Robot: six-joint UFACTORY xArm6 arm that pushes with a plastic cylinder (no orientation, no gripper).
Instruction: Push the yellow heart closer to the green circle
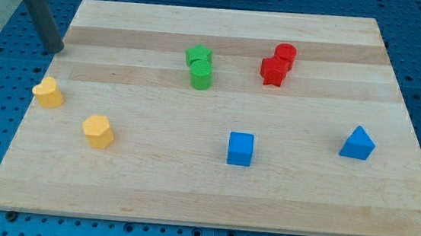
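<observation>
Nearest the view's bottom sat the blue plastic cube (240,149) on the pale wooden surface (211,198), with a yellow plastic block of hexagon-like shape (98,131) well to the view's left of it at about the same depth. Slightly farther, at the view's right, stood the blue plastic triangular block (357,143).

Next came the yellow plastic heart (48,92), close to the surface's left edge. It lay well apart from the green plastic circle (201,76), which sat up toward the view's top near the middle, touching a green plastic star (198,55) just behind it. A red plastic star (272,71) and a red plastic cylinder (285,54) sat together to the view's right of the greens.

Farthest, my tip (54,49) rested at the surface's top-left corner region, above the heart in the view and not touching it.

By my judgement the task was barely begun: the whole push toward the view's right remained, and my tip needed to get to the heart's left side first.

No containers were in view. This arm carried no pincer, so none could be open or closed.
</observation>
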